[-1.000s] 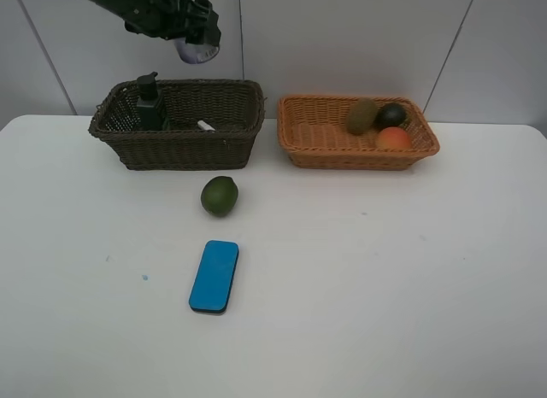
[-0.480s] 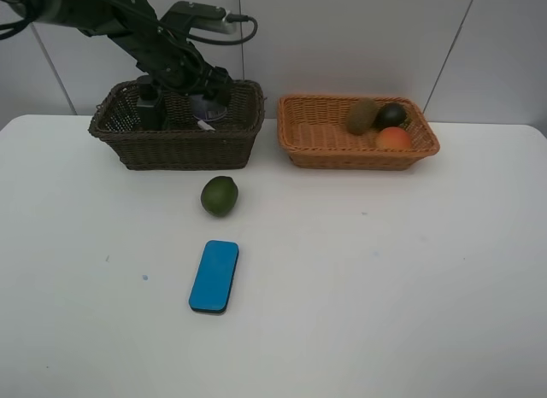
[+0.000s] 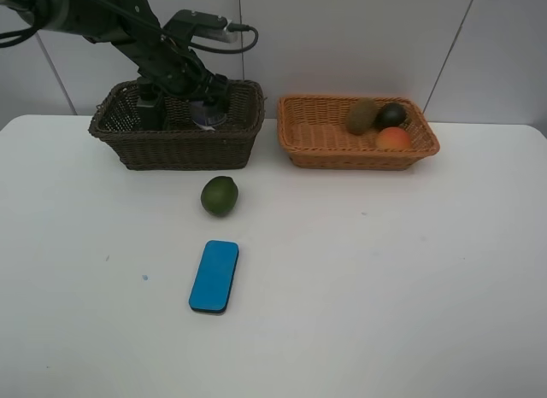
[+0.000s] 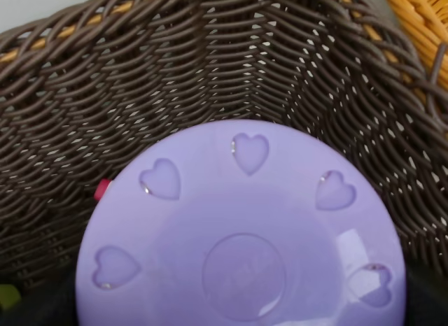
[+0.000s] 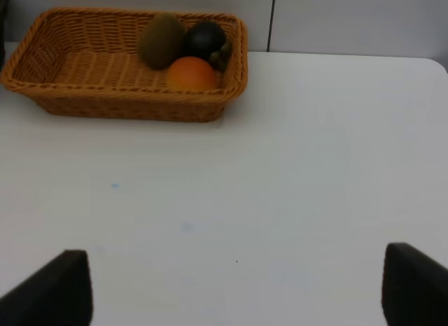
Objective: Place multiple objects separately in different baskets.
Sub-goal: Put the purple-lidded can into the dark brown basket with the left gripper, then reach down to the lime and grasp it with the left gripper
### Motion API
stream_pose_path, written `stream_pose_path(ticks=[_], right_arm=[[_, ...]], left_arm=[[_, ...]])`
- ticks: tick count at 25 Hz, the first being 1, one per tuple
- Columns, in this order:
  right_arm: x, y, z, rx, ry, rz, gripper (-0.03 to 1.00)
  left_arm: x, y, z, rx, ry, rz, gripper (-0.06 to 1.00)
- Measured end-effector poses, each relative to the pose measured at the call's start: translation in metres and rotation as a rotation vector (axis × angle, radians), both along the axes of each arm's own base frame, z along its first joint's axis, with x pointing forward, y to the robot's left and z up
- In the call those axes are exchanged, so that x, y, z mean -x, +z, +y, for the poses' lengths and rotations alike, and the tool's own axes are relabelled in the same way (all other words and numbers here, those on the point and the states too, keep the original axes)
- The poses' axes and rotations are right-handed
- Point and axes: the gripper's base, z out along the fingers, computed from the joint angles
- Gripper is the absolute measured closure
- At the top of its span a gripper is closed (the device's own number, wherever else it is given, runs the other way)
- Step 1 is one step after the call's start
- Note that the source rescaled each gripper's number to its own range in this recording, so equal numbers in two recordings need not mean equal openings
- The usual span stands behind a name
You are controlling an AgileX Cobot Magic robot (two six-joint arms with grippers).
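Observation:
My left gripper point(image 3: 205, 101) reaches down into the dark brown basket point(image 3: 175, 148) and is shut on the purple-lidded tub point(image 3: 208, 116), whose heart-embossed lid point(image 4: 241, 235) fills the left wrist view. The dark green pump bottle point(image 3: 151, 106) stands in the same basket. A pink tip point(image 4: 103, 189), probably the marker, peeks out beside the tub. The lime point(image 3: 219, 196) and the blue eraser point(image 3: 214, 276) lie on the table. The kiwi point(image 3: 361, 116), mangosteen point(image 3: 391, 114) and peach point(image 3: 393, 138) lie in the light orange basket point(image 3: 318, 142). My right gripper point(image 5: 238, 291) is open and empty above the table.
The white table point(image 3: 385, 270) stretches in front of both baskets. A grey panelled wall point(image 3: 342, 39) stands right behind them. The right arm does not show in the exterior high view.
My left arm has come down from above the dark brown basket and lowered the purple-lidded tub into it. In the last half second it barely moved.

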Motion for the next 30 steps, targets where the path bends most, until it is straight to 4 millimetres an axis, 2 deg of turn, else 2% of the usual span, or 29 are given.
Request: stream_pose_path(ticks=[24, 30], right_arm=[[0.0, 0.0, 0.0, 0.0, 0.0, 0.0, -0.03], [0.0, 0.0, 0.0, 0.0, 0.0, 0.0, -0.03]], left_arm=[[-0.0021, 0.0021, -0.0004, 0.051, 0.055, -0.001, -0.06], [0.0025, 0.0026, -0.0001, 0.043, 0.048, 0.05, -0.06]])
